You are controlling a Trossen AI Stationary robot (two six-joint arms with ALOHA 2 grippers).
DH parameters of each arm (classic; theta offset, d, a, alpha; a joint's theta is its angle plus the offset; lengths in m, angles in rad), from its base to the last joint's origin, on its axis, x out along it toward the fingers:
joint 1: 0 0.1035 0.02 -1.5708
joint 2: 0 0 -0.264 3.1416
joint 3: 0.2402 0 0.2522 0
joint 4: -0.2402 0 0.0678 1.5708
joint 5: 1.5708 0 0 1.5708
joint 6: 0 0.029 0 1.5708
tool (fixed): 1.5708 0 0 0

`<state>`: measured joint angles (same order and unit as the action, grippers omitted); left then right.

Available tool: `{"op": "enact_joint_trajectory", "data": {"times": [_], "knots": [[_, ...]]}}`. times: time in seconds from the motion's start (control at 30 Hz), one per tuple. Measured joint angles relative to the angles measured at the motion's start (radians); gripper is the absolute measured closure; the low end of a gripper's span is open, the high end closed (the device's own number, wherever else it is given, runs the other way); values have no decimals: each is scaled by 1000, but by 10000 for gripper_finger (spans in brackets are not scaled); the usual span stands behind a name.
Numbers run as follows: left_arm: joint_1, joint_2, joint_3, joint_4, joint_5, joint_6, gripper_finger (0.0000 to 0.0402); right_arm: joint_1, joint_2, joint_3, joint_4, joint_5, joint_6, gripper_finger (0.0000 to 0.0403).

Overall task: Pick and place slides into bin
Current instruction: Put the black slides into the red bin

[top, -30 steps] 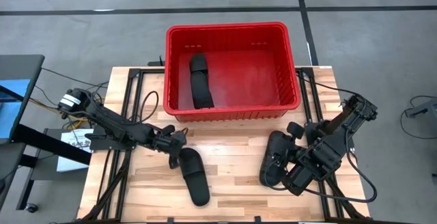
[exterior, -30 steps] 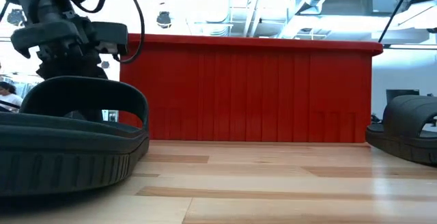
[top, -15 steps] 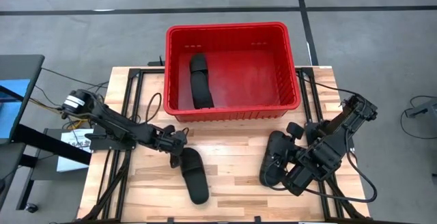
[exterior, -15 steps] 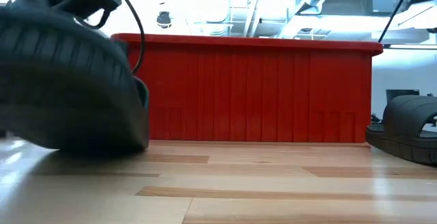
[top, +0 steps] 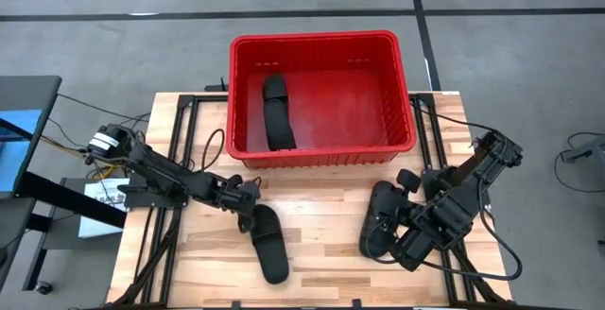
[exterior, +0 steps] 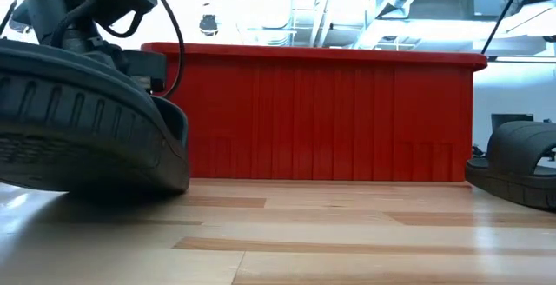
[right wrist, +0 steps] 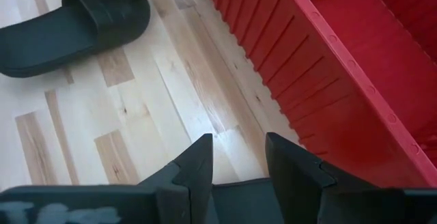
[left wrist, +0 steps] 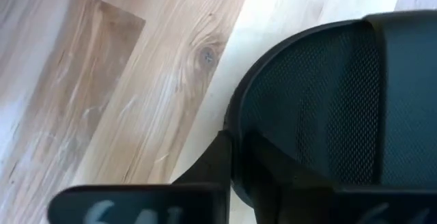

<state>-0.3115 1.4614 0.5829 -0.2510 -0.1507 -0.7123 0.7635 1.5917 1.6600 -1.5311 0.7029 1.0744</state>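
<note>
The red bin [top: 402, 83] stands at the table's far middle with one black slide [top: 276, 111] lying on its floor. A second slide [top: 269, 244] is at the table's left centre, and my left gripper [top: 249, 203] is shut on its far end. In the low view this slide [exterior: 87, 120] is tipped, its ribbed sole turned toward the near edge. At the right, dark slides [top: 378, 217] are seen close together under my right gripper [top: 395, 220]. One of them [exterior: 521, 172] rests on the table on its sole. My left gripper pinches the slide's curved rim [left wrist: 235, 125] at its far end between its two fingers. The fingers come slanting from the table's left. The slide is tilted up at its near end, with its far end low at the table. My right gripper has a dark part of a slide [right wrist: 239, 200] filling the gap between its two fingers [right wrist: 198, 162]. Which part it is, the gripper itself hides. That slide is held up in the air, well over the table.
Bare wooden tabletop [top: 321, 225] lies between the two arms and in front of the bin's near wall [exterior: 321, 115]. The dark frame rails [top: 180, 149] run along both sides of the table.
My left gripper has shut on the far end of the left slide. The slide lay flat on its sole a second ago. It is now tipped up, and its sole faces the near edge. My right arm has kept still.
</note>
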Motion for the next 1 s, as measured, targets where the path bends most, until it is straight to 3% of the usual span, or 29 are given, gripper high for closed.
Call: {"op": "enact_joint_trajectory", "data": {"times": [0.43,0.8,1.0], "knots": [[-36,-155,-3,-7,54,-130,400,3,0,0,-1,-29,-1,282],[-57,-319,20,-7,-60,-212,401,29,0,0,0,-26,-2,282],[-57,-349,81,-6,-114,-196,401,29,0,0,21,-24,-9,282]]}}
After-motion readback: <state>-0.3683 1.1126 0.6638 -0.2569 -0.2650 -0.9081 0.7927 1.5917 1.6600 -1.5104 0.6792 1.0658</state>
